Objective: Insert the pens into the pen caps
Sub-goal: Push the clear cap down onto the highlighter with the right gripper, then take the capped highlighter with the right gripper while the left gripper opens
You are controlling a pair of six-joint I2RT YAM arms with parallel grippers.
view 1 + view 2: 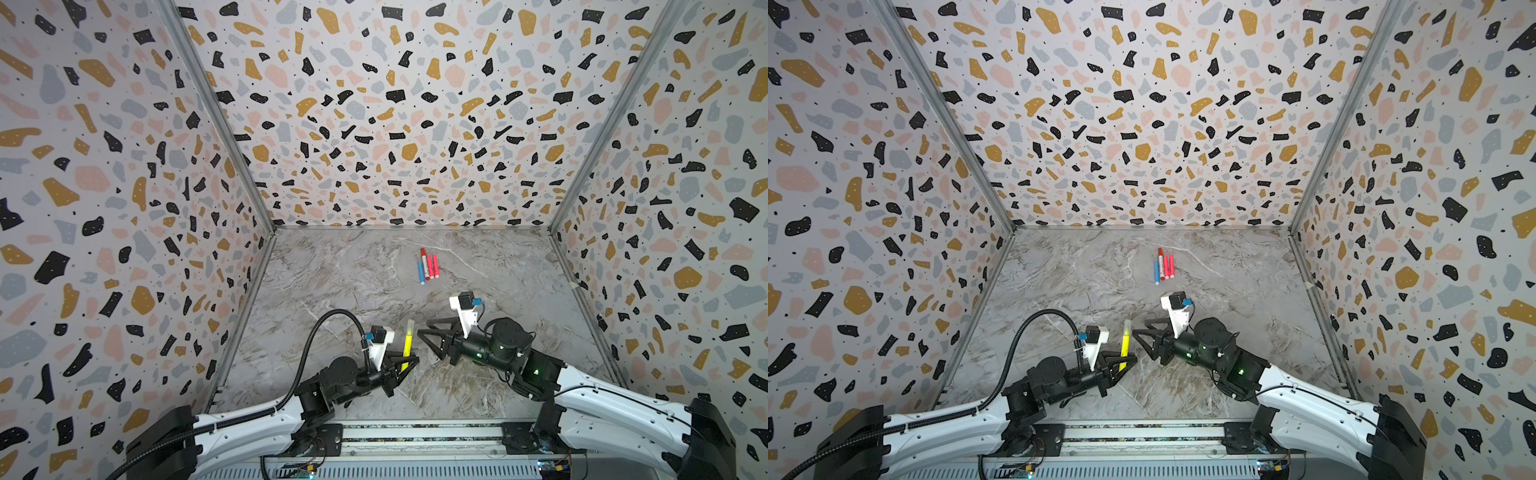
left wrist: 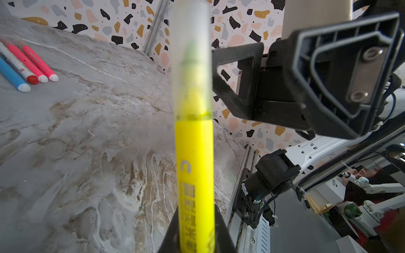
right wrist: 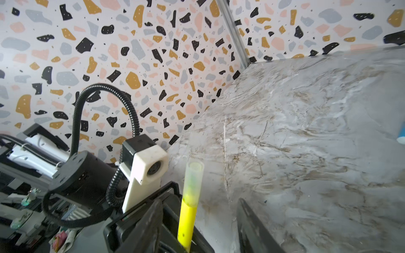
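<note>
My left gripper (image 1: 409,363) (image 1: 1127,362) (image 2: 195,221) is shut on the lower part of a yellow pen (image 1: 406,349) (image 1: 1123,349) (image 2: 195,164) (image 3: 186,219), which it holds nearly upright. A translucent pen cap (image 1: 410,326) (image 2: 191,65) (image 3: 192,177) sits over the pen's upper end. My right gripper (image 1: 424,327) (image 1: 1139,327) (image 3: 199,203) is open just right of that capped end and grips nothing. Farther back on the table, a blue pen (image 1: 421,273) (image 2: 13,76), a white pen with red ends (image 1: 424,264) (image 2: 15,61) and two pink pens (image 1: 433,266) (image 2: 37,61) lie side by side.
The marble tabletop (image 1: 353,270) is closed in by terrazzo-patterned walls on the left, back and right. A metal rail (image 1: 415,436) runs along the front edge between the two arm bases. The left arm's black cable hose (image 1: 328,320) arches above the table.
</note>
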